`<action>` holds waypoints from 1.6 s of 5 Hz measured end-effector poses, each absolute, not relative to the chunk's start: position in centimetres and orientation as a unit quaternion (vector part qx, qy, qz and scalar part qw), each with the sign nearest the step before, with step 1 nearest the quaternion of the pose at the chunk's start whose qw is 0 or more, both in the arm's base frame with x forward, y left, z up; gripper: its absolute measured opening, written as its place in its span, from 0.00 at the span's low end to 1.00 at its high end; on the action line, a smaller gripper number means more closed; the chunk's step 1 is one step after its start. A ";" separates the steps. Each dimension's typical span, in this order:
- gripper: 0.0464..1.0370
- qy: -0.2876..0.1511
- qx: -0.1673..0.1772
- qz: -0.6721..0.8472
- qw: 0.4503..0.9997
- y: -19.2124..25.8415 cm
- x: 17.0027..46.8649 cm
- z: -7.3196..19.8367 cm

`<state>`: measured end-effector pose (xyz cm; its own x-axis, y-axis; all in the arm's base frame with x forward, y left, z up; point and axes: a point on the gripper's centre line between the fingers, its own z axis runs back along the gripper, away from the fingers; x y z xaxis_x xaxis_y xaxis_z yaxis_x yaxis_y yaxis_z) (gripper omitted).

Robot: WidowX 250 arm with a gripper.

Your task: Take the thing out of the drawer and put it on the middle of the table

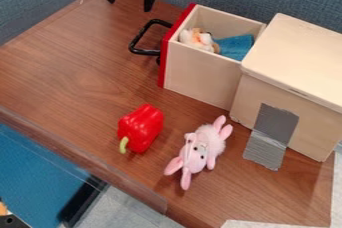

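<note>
and there's the gripper [129, 5] up at the top edge of the view, released, its jaws well apart! down in the pulled-out drawer [200, 77] lies the white-and-orange plush toy [197, 39], right beside a blue cloth [235, 47].

Looks like a small plush toy [199, 40], white with orange-tan patches and a dark spot. Lies inside the drawer [200, 74], near its red front end, partly hidden behind the near side wall. Kept within pale wooden sides, pulled open, with a black handle. Set above a brown, wood-grained bench [73, 72].
</note>
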<state>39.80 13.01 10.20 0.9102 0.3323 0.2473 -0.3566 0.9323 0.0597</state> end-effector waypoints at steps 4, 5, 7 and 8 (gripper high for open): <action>0.96 -0.133 -0.032 0.065 0.989 3.1 41.1 12.2; 0.96 -0.129 -0.032 0.032 0.991 0.9 40.7 12.1; 0.96 -0.114 -0.029 -0.006 0.993 -1.5 40.4 11.4; 0.96 -0.089 -0.025 -0.007 0.996 -1.6 40.5 9.8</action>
